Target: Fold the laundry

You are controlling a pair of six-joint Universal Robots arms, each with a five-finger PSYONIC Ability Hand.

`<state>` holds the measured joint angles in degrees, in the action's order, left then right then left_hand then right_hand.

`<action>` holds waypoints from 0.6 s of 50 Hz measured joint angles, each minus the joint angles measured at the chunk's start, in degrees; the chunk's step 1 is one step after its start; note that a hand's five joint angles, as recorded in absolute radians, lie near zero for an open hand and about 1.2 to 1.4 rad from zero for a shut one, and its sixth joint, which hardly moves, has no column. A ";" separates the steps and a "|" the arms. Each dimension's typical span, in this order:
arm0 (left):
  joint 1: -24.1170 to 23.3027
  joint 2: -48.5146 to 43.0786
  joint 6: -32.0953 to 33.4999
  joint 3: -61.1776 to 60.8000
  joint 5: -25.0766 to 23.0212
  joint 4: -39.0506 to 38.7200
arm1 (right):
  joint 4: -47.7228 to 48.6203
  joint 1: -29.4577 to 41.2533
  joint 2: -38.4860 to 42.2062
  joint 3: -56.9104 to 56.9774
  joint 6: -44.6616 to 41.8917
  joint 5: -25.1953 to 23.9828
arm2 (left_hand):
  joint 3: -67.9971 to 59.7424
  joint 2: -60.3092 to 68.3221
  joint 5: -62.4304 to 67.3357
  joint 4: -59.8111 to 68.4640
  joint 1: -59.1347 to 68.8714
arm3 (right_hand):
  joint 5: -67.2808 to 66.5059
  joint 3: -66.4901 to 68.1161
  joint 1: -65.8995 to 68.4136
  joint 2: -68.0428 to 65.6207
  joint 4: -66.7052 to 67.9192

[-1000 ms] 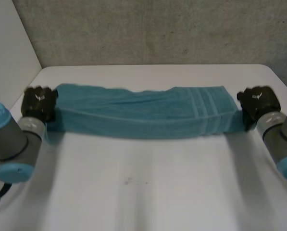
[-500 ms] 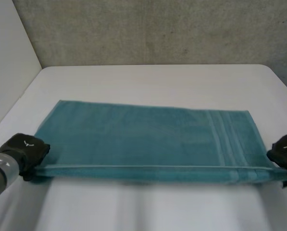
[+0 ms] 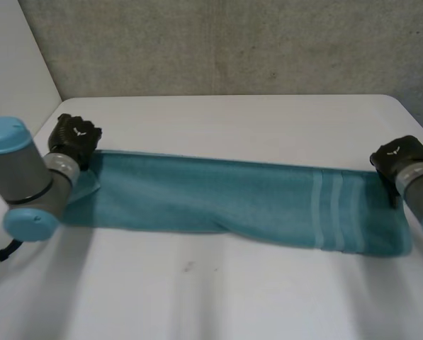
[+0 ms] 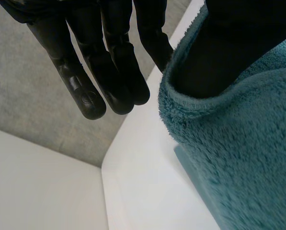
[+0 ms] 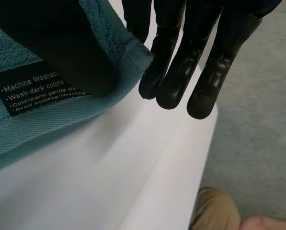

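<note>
Holds a teal towel [image 3: 225,202] at both ends over a white table [image 3: 218,297], below a grey wall [image 3: 232,42]. Shows it folded into a long band running from one side of the table to the other, lying flat along its middle, with pale stripes [image 3: 331,212] near the right-hand end. Grips the far corner at one end with the left hand [image 3: 75,138] and the far corner at the other with the right hand [image 3: 399,154] — well apart, with the whole band between them. In the left wrist view, pins the fleecy edge under the thumb [image 4: 238,43], with straight fingers [image 4: 114,72] alongside and the innermost one against the cloth, the corner raised off the table. In the right wrist view, does much the same: presses the thumb onto the hem, clamps the corner against the nearest of the straight fingers, and turns up a black care label [image 5: 35,93] with white print just beside the thumb. Catches, past the table edge beyond the fingertips, part of a person [image 5: 211,211] in tan cloth.
</note>
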<state>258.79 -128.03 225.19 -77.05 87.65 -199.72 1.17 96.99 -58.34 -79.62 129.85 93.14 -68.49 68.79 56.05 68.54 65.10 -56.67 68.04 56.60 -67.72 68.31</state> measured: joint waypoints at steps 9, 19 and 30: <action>-1.13 -10.96 0.05 10.14 -1.92 -3.96 | 8.39 2.58 7.76 6.62 -0.24 5.12 | 0.00 0.00 0.00 0.00 0.00 | 0.00 0.00 0.00 0.00 0.00; -1.30 -12.98 0.09 10.35 -7.10 -6.84 | 10.24 3.65 10.01 7.77 -0.42 5.14 | 3.19 -3.37 -0.75 -3.09 -0.28 | 25.03 -28.88 -24.83 28.91 -27.76; -1.28 -10.66 0.12 8.06 -8.41 -7.17 | 11.28 3.55 8.25 7.58 3.79 5.76 | 56.04 -56.83 -53.15 -56.77 -53.73 | 52.67 -55.59 -44.47 54.87 -54.79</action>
<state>257.51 -138.69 225.30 -68.99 79.24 -206.90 12.45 100.54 -50.09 -72.03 133.64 98.90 -12.45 11.96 2.91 11.76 11.37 -4.00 12.45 12.13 -12.85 13.52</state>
